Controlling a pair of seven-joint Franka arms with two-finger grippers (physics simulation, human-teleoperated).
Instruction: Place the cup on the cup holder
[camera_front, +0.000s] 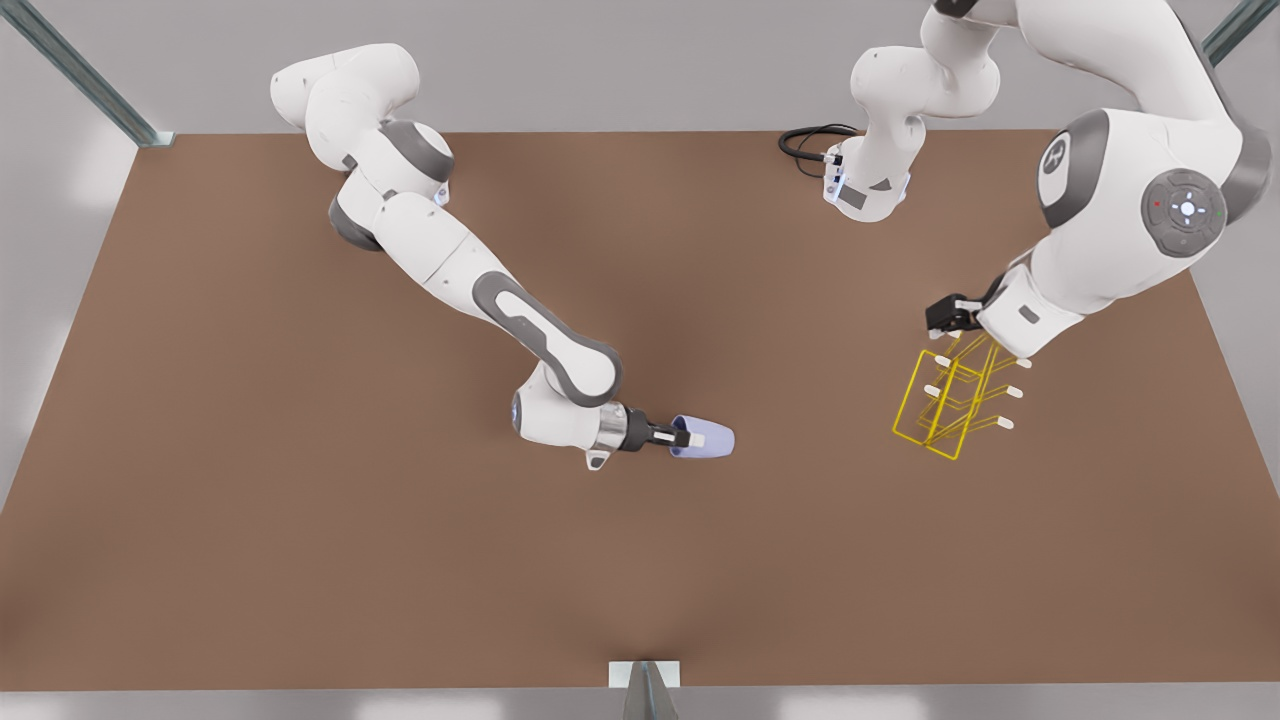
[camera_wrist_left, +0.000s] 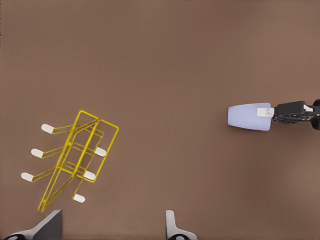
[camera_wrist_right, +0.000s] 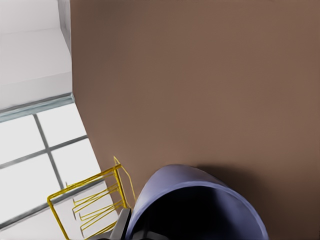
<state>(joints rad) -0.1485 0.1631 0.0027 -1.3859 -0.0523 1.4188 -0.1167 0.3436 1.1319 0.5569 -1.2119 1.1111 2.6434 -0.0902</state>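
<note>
The small pale lavender-blue tapered cup (camera_front: 703, 438) lies on its side near the middle of the brown desk (camera_front: 300, 500), its open mouth turned toward the right gripper (camera_front: 672, 436) and its closed end toward the front view's right; the right gripper reaches in almost level with the desk from the front view's left, one white-padded finger (camera_front: 692, 439) lying along the cup's outer wall while the other appears to sit inside the mouth, so the jaws are closed narrow on the cup's rim; in the left wrist view the same cup (camera_wrist_left: 249, 117) shows with that gripper (camera_wrist_left: 267, 113) clamped at its wide end; in the right wrist view the cup's dark hollow (camera_wrist_right: 195, 210) sits close below the camera.

The yellow thin-wire rack with white-capped prongs (camera_front: 950, 400), the cup holder, stands on the desk well apart from the cup, toward the front view's right; it also shows in the left wrist view (camera_wrist_left: 75, 160) and the right wrist view (camera_wrist_right: 92, 205).

The left gripper (camera_front: 950, 316) hangs above the rack's far end; in the left wrist view its fingers (camera_wrist_left: 172, 227) stand wide apart, holding nothing.
</note>
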